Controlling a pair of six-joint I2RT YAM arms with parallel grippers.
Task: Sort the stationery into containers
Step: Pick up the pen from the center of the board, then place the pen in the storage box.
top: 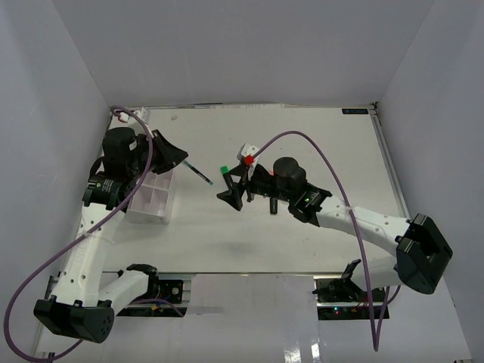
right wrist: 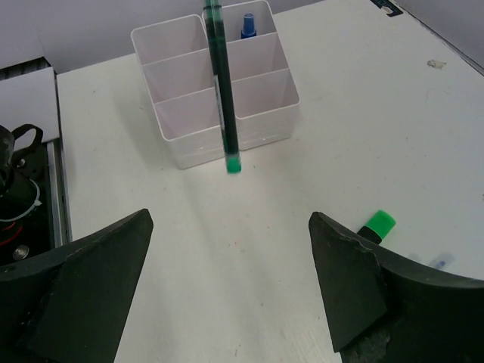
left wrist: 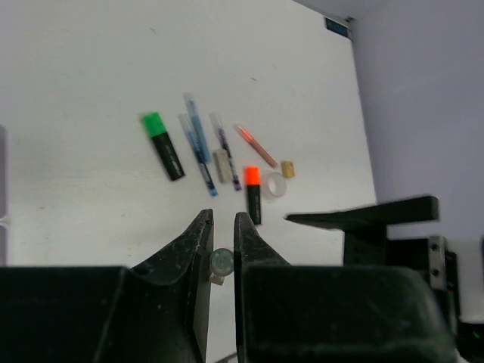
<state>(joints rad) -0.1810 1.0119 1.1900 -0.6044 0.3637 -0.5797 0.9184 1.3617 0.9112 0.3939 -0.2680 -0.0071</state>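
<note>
Organizer tray (right wrist: 189,144) stood at the table's left, a blue-capped bottle (right wrist: 247,25) in one back compartment; the right gripper (right wrist: 231,219) hung spread above the loose pile, near a green-capped highlighter (right wrist: 376,224); the left gripper (left wrist: 221,219) pinched a green pen (right wrist: 223,98) in the air beside the tray, not over it. The step looked like delivering that pen; next it needed carrying over a free compartment, tip down, then releasing.

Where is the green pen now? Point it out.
In the right wrist view, the green pen hangs in the air in front of the tray, clamped in the left end effector, at the top middle of the picture.
</note>
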